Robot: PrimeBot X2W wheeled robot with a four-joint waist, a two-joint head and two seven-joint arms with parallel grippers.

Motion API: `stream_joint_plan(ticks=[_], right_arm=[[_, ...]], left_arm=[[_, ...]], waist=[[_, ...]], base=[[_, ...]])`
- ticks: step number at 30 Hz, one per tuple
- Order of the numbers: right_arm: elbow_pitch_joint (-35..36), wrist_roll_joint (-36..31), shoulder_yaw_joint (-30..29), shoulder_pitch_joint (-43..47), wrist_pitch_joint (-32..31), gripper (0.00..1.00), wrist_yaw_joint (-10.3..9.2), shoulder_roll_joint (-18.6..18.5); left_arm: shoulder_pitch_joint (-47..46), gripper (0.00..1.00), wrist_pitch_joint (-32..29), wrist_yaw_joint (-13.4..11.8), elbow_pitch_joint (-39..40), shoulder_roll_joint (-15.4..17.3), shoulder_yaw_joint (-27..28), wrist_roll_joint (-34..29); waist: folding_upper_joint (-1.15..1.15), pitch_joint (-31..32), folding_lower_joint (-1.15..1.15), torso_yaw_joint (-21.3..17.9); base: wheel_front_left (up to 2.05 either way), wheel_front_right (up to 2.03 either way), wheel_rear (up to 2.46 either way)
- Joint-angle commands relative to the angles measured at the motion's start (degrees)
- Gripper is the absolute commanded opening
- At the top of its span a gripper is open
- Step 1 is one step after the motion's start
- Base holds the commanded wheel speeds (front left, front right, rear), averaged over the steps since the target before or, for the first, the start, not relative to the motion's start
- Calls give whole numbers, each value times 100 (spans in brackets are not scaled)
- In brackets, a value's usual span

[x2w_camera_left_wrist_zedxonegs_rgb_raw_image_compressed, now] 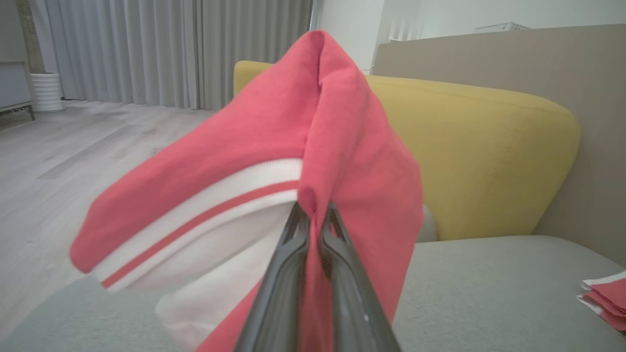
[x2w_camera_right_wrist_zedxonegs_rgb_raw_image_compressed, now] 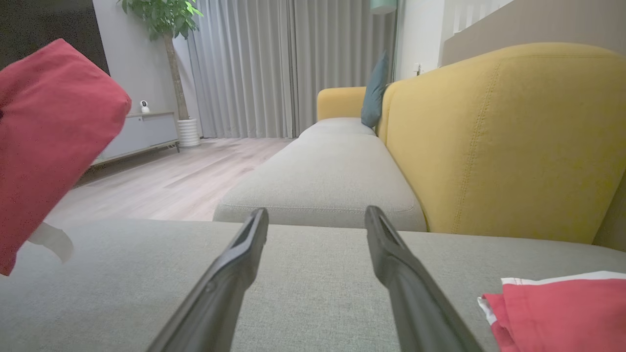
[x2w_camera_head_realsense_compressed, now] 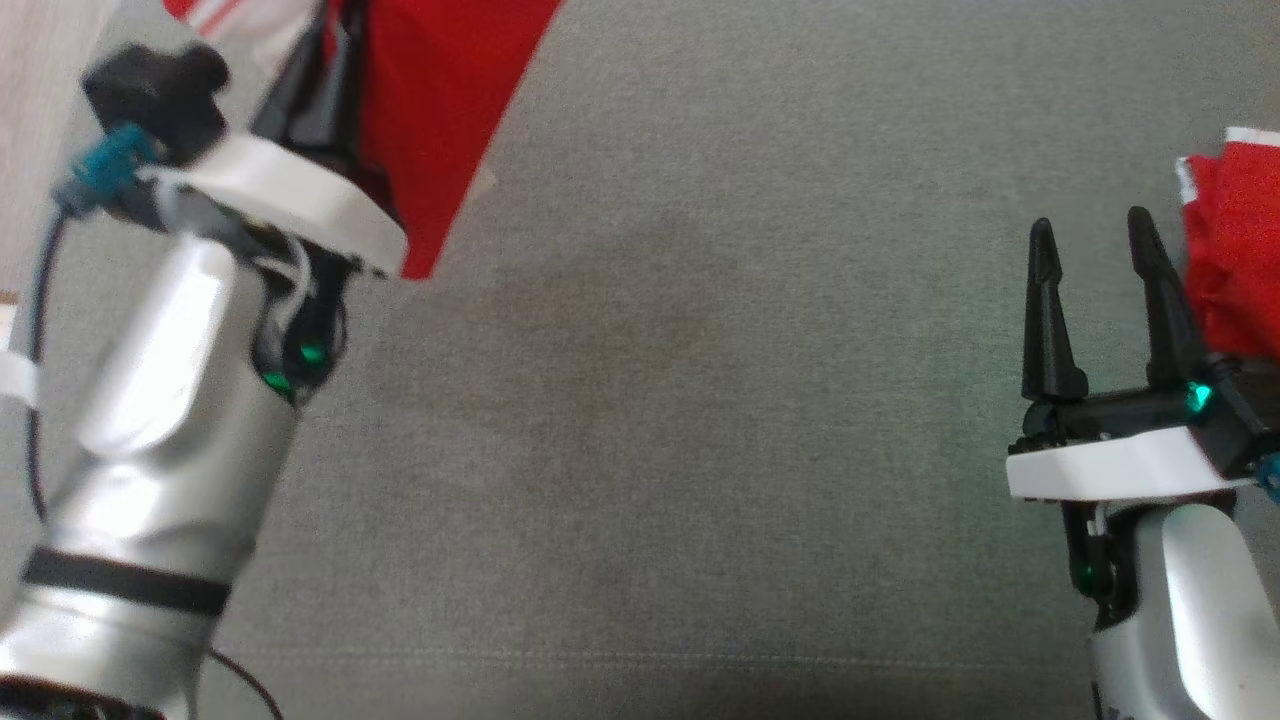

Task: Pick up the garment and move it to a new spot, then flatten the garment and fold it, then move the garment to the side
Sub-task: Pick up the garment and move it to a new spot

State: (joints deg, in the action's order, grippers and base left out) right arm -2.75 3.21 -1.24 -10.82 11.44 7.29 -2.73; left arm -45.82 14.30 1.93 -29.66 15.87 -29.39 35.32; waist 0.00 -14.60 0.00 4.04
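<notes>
Left gripper (x2w_camera_left_wrist_zedxonegs_rgb_raw_image_compressed: pixel 313 214): fingers pressed together, pinching the garment (x2w_camera_left_wrist_zedxonegs_rgb_raw_image_compressed: pixel 342 146), held up above the grey sofa seat (x2w_camera_left_wrist_zedxonegs_rgb_raw_image_compressed: pixel 489 293). Left wrist view gives white sleeve and red-striped trim; head view gives mostly plain red cloth. Right gripper (x2w_camera_head_realsense_compressed: pixel 1090 232): spread, empty, low over the seat, beside a folded red-and-white cloth (x2w_camera_head_realsense_compressed: pixel 1235 250) lying on it. Yellow backrest (x2w_camera_right_wrist_zedxonegs_rgb_raw_image_compressed: pixel 489 137) behind the seat.

Grey fabric seat cushion (x2w_camera_head_realsense_compressed: pixel 700 400) is lit softly and evenly; shadows are faint, one darker patch at its middle. Silver left forearm (x2w_camera_head_realsense_compressed: pixel 150 420) over the cushion's left side is motion-blurred. Green glow is cast on the cushion beside the black two-fingered right gripper (x2w_camera_head_realsense_compressed: pixel 1090 220). Red jersey garment (x2w_camera_left_wrist_zedxonegs_rgb_raw_image_compressed: pixel 342 122), above the cushion, is rendered washed-out pink and soft-focused.
</notes>
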Motion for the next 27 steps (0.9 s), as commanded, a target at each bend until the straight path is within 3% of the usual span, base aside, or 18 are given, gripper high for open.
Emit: stream_joint_plan(ticks=[1, 10, 14, 20, 21, 22, 27], right_arm=[[158, 72, 153, -31, 68, 100, 20, -15], [64, 195, 200, -60, 162, 100, 20, -15], [46, 243, 231, -108, 198, 100, 20, -15], [9, 311, 277, -189, 242, 100, 20, -15], [-4, 329, 282, -204, 252, 100, 20, -15], [-17, 348, 288, -217, 261, 100, 20, -15], [-78, 419, 311, -256, 306, 100, 20, -15]], left_arm=[[-47, 0, 68, -58, 287, 127, 174, -47], [387, 0, -17, -478, 879, -546, -321, -244], [410, 0, -55, -688, 804, -919, -489, -254], [294, 0, -56, -904, 481, -1189, -697, -232], [263, 37, -47, -948, 410, -1223, -728, -204], [232, 100, -30, -979, 358, -1249, -756, -169], [83, 100, 41, -1046, 205, -1294, -968, 5]], waist=[[0, 95, 0, -89], [0, 188, 0, -417], [0, 122, 0, -644], [0, -11, 0, -954], [0, -37, 0, -1012], [0, -61, 0, -1067], [0, -145, 0, -1246]], base=[[0, 0, 0], [0, 0, 0], [0, 0, 0], [0, 0, 0], [0, 0, 0], [0, 0, 0], [0, 0, 0]])
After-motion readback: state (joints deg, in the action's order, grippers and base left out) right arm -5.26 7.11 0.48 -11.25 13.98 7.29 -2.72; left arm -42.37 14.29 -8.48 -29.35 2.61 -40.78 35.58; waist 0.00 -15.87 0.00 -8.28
